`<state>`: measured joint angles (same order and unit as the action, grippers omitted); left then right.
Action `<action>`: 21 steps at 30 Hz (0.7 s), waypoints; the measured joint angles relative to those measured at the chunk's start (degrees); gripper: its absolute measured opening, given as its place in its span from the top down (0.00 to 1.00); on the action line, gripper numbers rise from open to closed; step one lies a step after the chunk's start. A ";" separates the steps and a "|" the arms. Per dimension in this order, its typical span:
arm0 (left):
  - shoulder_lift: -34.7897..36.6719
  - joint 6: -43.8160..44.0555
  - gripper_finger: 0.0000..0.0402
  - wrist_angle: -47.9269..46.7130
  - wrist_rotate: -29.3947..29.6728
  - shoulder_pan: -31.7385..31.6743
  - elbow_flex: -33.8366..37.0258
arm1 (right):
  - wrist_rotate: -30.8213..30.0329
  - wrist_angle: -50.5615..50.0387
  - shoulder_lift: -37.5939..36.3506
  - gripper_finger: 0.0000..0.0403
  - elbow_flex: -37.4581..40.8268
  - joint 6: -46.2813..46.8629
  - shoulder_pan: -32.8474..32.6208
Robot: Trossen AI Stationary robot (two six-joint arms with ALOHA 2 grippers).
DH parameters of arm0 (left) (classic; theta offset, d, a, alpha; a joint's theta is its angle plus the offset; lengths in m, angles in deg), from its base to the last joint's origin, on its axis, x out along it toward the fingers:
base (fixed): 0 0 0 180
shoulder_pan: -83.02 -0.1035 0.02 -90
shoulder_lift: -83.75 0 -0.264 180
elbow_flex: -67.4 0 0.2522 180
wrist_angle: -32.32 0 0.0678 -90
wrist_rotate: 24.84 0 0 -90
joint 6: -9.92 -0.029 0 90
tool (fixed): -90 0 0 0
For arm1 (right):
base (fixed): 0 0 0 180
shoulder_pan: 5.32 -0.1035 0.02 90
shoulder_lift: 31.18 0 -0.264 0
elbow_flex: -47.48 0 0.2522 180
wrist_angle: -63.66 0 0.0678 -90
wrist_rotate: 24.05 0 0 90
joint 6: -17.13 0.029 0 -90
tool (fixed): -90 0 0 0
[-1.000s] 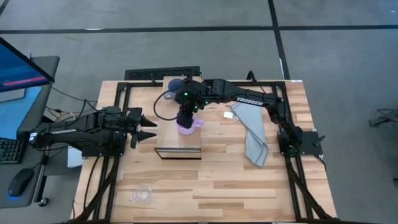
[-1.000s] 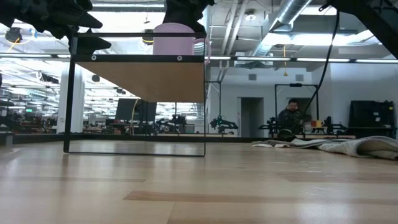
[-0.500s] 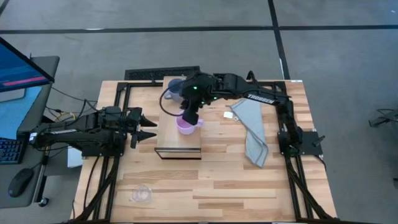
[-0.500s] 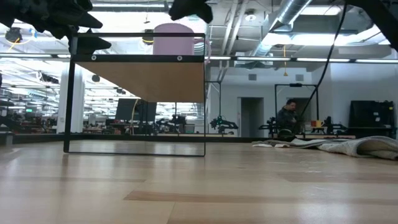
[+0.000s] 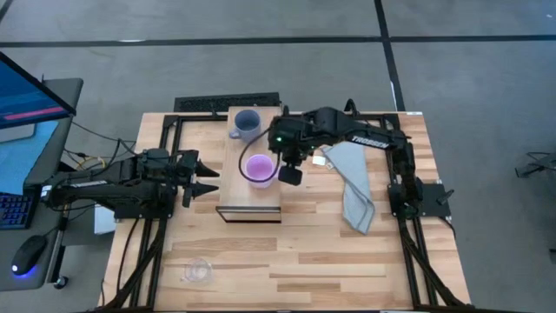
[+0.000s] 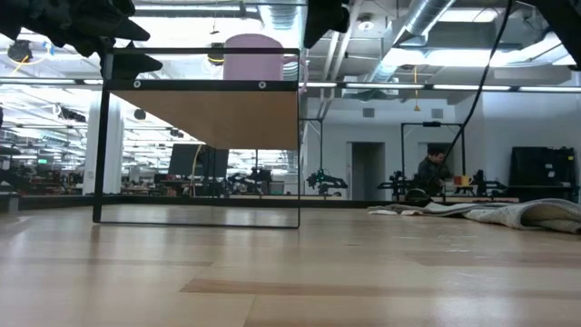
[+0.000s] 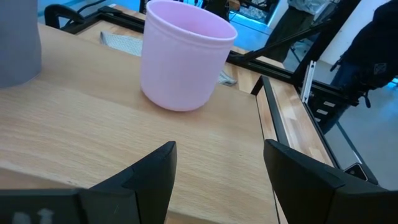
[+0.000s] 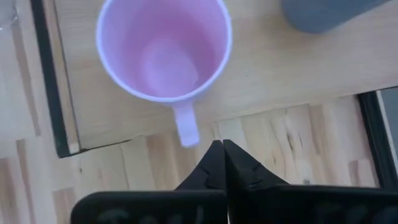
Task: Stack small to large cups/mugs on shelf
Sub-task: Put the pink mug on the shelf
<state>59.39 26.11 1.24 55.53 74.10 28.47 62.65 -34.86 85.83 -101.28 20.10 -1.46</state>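
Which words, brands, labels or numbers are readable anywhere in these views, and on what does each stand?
"TROSSEN": white letters on the dark right arm, high view.
Left arm: a pale marking, too small to read.
Lilac-purple handled mug, grey-blue handled mug, light-wood shelf, grey cloth: no text visible.

Bright, even overhead light; soft shadows only. Ceiling strip glare upper low view. Foreground table (image 6: 290, 272) blurred there; wrist views soft.
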 joint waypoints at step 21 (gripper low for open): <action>0.00 0.59 0.42 -0.02 0.00 -0.02 0.00 | 2.18 4.91 4.17 0.99 0.04 -0.51 -0.83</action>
<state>59.39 26.70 1.22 55.53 74.09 28.47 64.83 -29.95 90.00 -101.24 19.59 -2.29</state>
